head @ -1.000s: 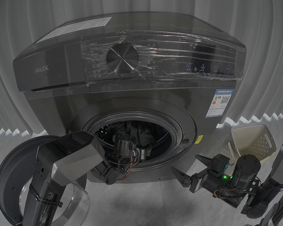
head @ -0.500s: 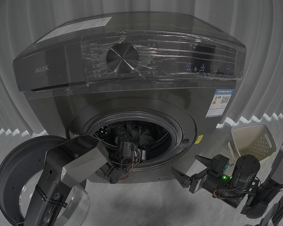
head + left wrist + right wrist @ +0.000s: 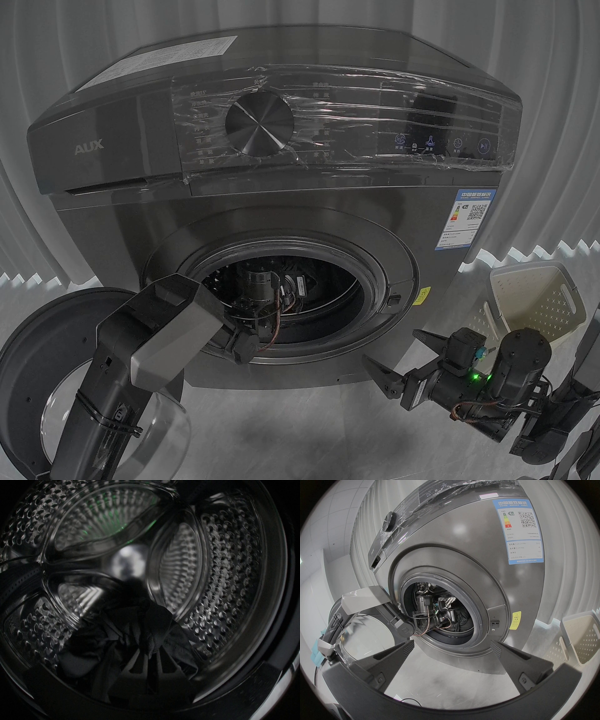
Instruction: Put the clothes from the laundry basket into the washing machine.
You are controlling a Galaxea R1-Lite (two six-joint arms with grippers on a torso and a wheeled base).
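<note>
The dark clothes (image 3: pixel 125 630) lie heaped low in the perforated drum (image 3: pixel 225 567), at the centre of the head view. The left arm (image 3: pixel 156 325) rises from the lower left of that frame and bends through the washing machine (image 3: pixel 300 206) opening. Its left gripper (image 3: pixel 152 658) sits at the heap, nearly closed on the cloth. The right gripper (image 3: pixel 394 347) hangs spread wide and empty at the lower right, outside the machine. The laundry basket (image 3: pixel 536 265) stands on the floor just behind it. The door (image 3: pixel 31 356) is swung open at the lower left.
</note>
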